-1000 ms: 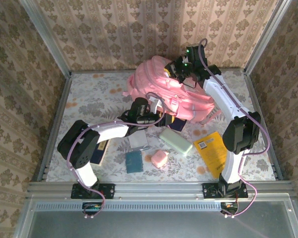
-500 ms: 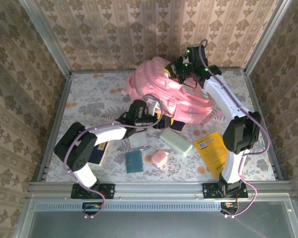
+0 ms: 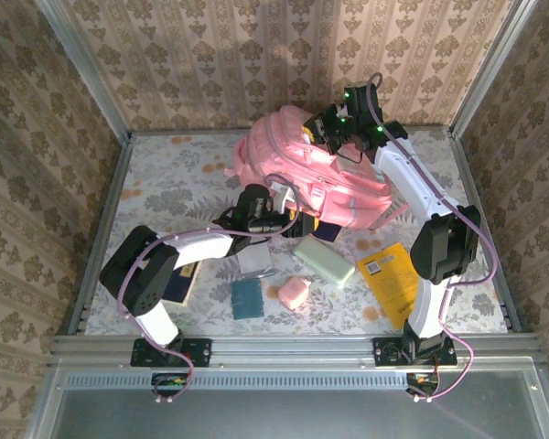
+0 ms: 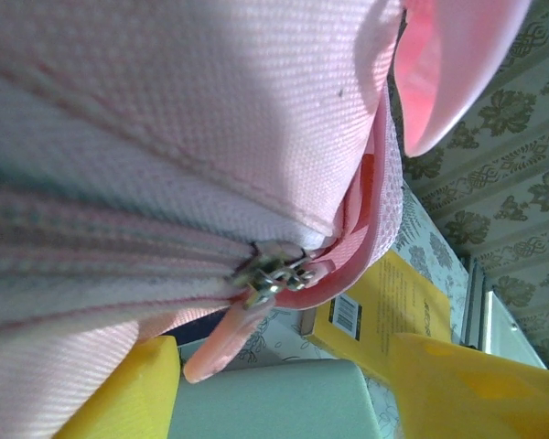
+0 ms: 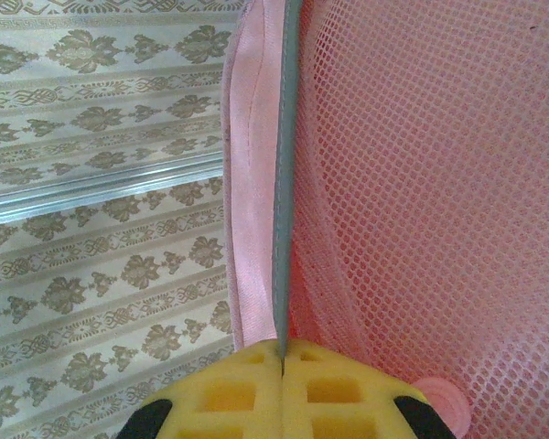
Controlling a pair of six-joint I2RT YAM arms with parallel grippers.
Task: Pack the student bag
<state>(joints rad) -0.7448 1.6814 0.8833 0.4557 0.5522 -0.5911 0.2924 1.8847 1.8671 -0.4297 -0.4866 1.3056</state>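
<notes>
Edge of student bag pinched in right tool — open table leftward.

I see the big pink backpack slumped on its side at the far middle of the table, paler front pocket facing near.

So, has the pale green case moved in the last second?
No. The pale green case keeps its place between the pink pouch and the yellow book, same angle to the front rail.
</notes>
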